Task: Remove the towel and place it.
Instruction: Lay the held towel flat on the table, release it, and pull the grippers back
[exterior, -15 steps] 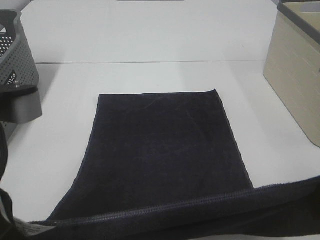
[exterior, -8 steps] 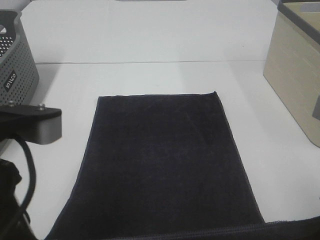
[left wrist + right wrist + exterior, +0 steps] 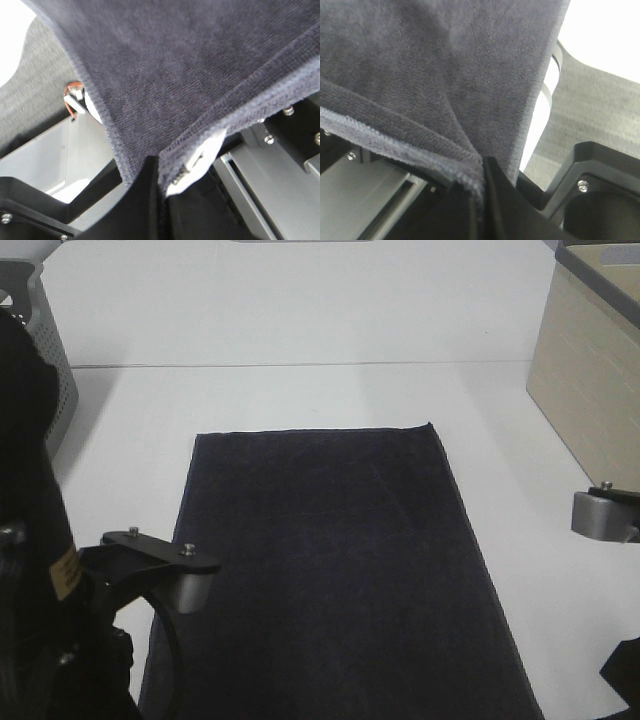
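Jaws of the left gripper (image 3: 159, 172) clamp tight on one hemmed corner of the towel (image 3: 330, 560), those of the right gripper (image 3: 481, 180) on another. Dark cloth lies flat from the near edge of the table (image 3: 300, 320) to its middle, with a grey perforated basket (image 3: 55, 375) at the left edge and a beige box (image 3: 590, 390) at the right.

Towel (image 3: 340, 570) lies flat on the table (image 3: 300, 320), centred, running to the near edge. Basket (image 3: 58, 380) sits back left, box (image 3: 590, 380) back right, both well apart from the towel.
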Tool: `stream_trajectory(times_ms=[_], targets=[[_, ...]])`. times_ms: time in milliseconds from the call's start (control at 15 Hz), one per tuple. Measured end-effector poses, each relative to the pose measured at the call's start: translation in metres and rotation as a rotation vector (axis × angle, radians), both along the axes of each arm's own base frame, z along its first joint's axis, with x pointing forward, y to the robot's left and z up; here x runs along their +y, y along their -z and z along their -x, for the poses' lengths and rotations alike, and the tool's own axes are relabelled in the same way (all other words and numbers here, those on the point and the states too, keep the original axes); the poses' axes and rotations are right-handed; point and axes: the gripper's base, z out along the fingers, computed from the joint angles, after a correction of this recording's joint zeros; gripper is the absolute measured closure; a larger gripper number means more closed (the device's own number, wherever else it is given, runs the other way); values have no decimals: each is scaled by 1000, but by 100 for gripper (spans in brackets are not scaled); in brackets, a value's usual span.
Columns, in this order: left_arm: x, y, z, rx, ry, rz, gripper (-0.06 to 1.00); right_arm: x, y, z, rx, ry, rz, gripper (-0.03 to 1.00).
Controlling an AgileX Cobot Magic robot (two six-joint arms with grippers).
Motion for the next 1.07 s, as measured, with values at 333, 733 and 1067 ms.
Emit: stream_trajectory(times_ms=[333,733,1067], targets=[[-9,31,-4,101,56,-50,94,4,26,-13,159,-37,33,95],[-13,72,-13,236,74,-96,94,13,65,-27,347,-61,15,95],[-15,79,-13,263,62,-108,94,17,82,-30,416,-47,0,95]])
